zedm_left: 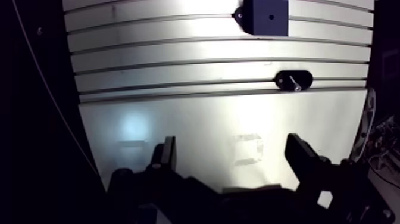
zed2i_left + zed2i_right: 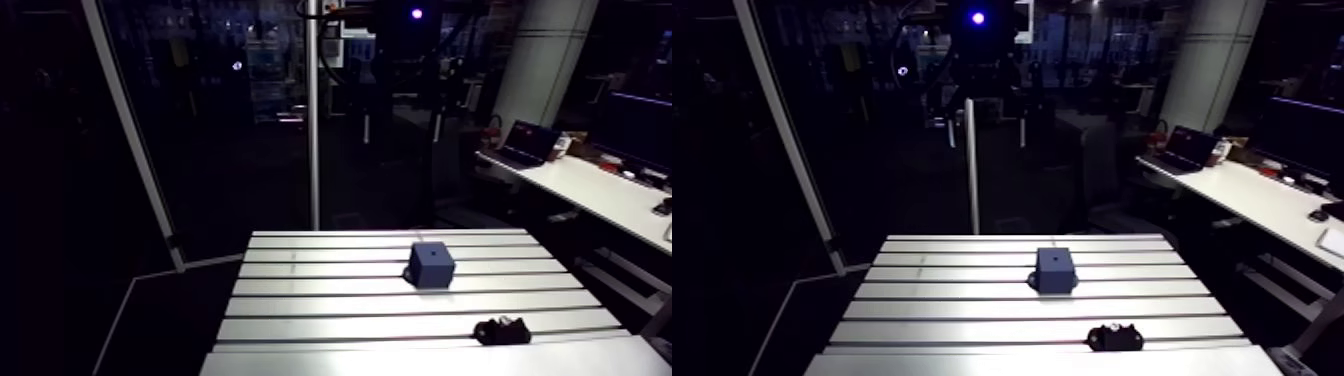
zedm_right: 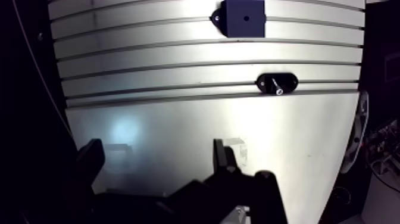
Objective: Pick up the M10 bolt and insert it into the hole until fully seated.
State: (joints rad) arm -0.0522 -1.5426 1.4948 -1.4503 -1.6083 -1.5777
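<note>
While hanging over the smooth front plate [image 1: 196, 125] of the slotted aluminium table [image 1: 178, 65], holds the black two-finger gripper [image 1: 232, 149] spread wide, nothing between the fingers. Shows the silver M10 bolt [image 1: 293, 81] standing up in a small black oval holder [image 1: 281, 78], ahead of the gripper, on the last slotted rail just beside the plate seam. Bright shank visible, head end too dark to make out. Further ahead, past several slots and well apart from the holder, shows a dark blue cube block [image 1: 266, 16] sitting flat, small mounting ear [image 1: 240, 14] on each side. Single small round hole [image 2: 431, 257] in its top face, open. From the arm view: block mid-table, holder nearer the front edge, off to the block's right.
</note>
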